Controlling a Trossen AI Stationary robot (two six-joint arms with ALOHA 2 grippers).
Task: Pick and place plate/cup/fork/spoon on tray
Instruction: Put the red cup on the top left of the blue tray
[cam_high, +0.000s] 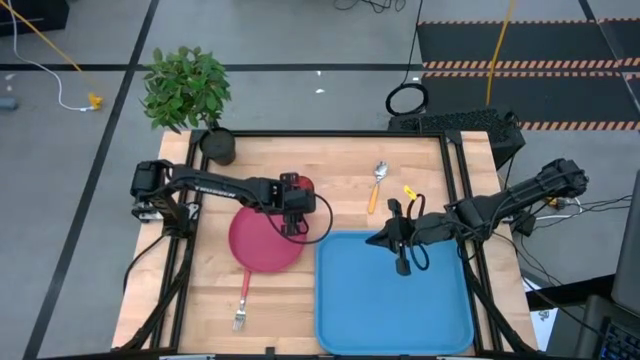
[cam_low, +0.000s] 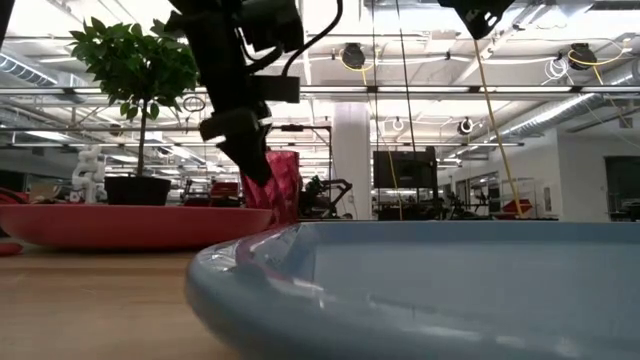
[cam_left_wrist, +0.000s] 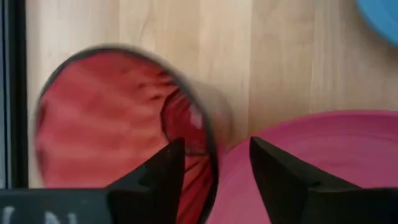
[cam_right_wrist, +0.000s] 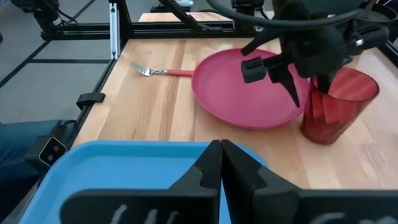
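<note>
Cup (cam_right_wrist: 339, 106) is stood upright on the tabletop (cam_high: 340, 165), just beside the plate (cam_high: 265, 240) rim, on the side away from the fork (cam_high: 242, 303). Left claw (cam_right_wrist: 298, 87) is straddled over the cup wall: one finger inside the mouth, one outside next to the plate, jaws spread and not visibly clamped. A rim pinch is judged to be the intent, since the cup is too close to the plate for a grasp around the body. Whether the inner finger is touching the wall cannot be told.

Plate is left flat on the wood, just beside the tray (cam_high: 395, 300), not in it. Spoon (cam_high: 377, 182) is laid beyond the tray's far edge. Tray is seen with none of the four items in it; task judged barely started.

Right claw (cam_high: 402, 268) is parked above the tray's far part, fingers pressed together, nothing pinched, kept clear of the left arm's path.
</note>
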